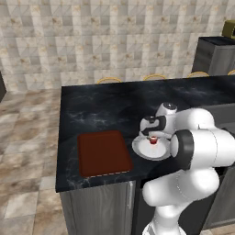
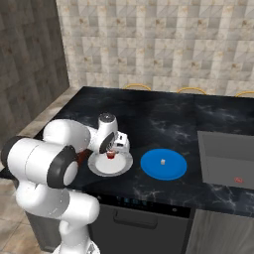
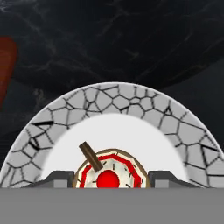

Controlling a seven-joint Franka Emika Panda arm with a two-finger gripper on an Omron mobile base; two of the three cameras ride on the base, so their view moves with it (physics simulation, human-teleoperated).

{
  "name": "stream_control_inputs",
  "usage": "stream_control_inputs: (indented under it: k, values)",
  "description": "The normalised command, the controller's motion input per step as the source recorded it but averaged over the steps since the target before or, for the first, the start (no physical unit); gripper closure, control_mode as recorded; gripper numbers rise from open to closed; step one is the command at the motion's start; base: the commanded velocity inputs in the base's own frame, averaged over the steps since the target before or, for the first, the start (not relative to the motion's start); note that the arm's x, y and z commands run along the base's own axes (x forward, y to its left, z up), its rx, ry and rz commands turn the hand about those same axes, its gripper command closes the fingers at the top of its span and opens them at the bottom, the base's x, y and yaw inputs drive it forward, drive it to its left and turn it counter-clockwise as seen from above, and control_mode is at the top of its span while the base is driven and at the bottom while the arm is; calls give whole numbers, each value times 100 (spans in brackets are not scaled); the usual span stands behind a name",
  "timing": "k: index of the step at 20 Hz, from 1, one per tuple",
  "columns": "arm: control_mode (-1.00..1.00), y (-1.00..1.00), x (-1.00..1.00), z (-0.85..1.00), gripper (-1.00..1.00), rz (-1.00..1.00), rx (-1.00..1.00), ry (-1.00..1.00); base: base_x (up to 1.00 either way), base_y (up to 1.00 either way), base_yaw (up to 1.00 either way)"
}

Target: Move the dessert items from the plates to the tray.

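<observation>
jaws straddle the cupcake (image 3: 108, 173) on the grey plate (image 3: 131, 105).

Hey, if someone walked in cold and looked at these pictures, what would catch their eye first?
Probably the white arm bent low over the grey-white plate, its gripper straddling the little red and white cupcake, jaws on either side. Next, the bright blue plate beside it with a tiny pale block in its middle. Then the reddish-brown tray on the dark counter.
</observation>
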Motion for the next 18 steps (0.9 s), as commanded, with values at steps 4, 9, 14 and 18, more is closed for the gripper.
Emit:
stream_control_inputs:
  k: [4,9,14,18]
  values:
    - [-100,45,-4,66,100,0,2,-10,0,0,0]
    - [-100,99,0,37,100,0,-2,0,0,0,0]
    - [-100,99,-3,3,100,0,-2,0,0,0,0]
    - [-100,63,-12,-18,100,0,0,-2,0,0,0]
